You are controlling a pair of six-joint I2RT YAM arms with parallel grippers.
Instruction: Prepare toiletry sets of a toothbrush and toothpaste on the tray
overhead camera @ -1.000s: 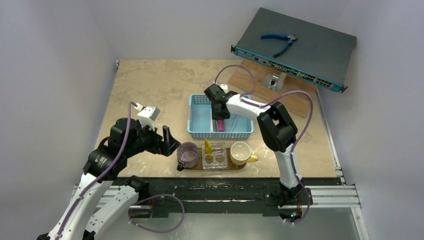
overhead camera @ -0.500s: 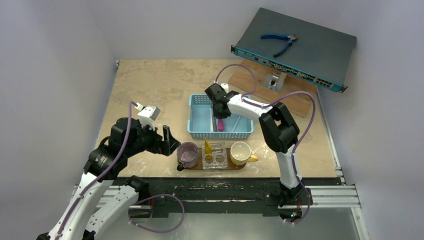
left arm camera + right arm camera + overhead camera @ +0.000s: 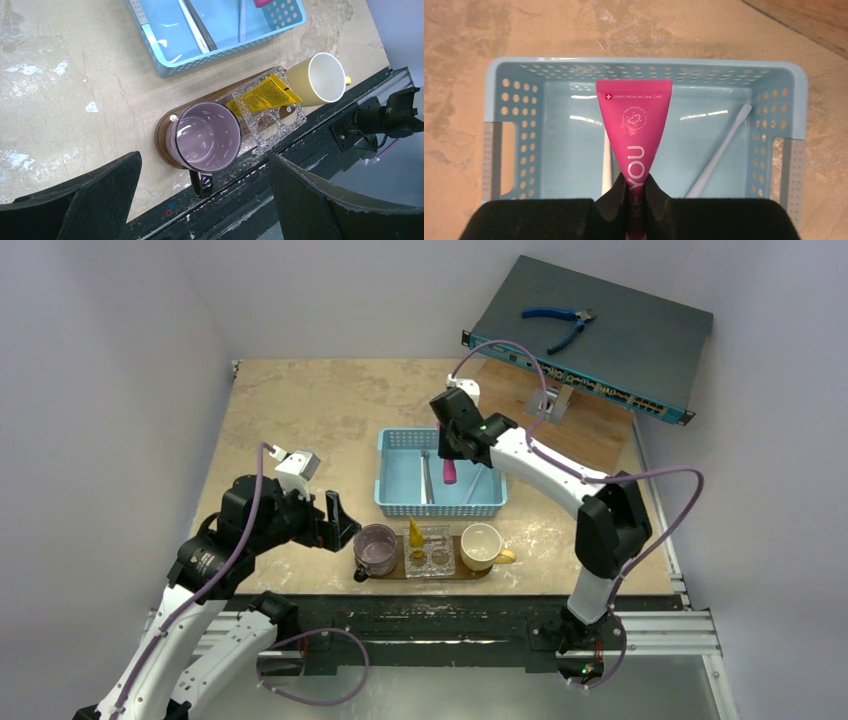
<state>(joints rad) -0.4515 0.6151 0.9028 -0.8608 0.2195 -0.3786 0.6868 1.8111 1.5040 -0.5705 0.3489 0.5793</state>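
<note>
My right gripper (image 3: 450, 452) is shut on the middle of a pink toothpaste tube (image 3: 450, 474), which hangs above the light-blue basket (image 3: 395, 502). The right wrist view shows the tube (image 3: 634, 120) pinched between the gripper (image 3: 634, 187) jaws. Two pale toothbrushes (image 3: 719, 152) (image 3: 607, 167) lie in the basket below. A yellow tube (image 3: 414, 533) stands in a clear holder (image 3: 436, 552) on the dark oval tray (image 3: 455, 574). My left gripper (image 3: 338, 523) stands open left of the tray, holding nothing; its view shows the yellow tube (image 3: 265, 92) and tray (image 3: 161, 142).
A purple cup (image 3: 375, 548) and a cream cup (image 3: 481, 545) stand at the tray's two ends. At the back right a rectangular wooden board (image 3: 590, 445) carries a tilted network switch (image 3: 600, 335) with blue pliers (image 3: 560, 325) on top.
My right gripper closed on the pink tube in the basket and lifted it up. The left arm has not moved.
</note>
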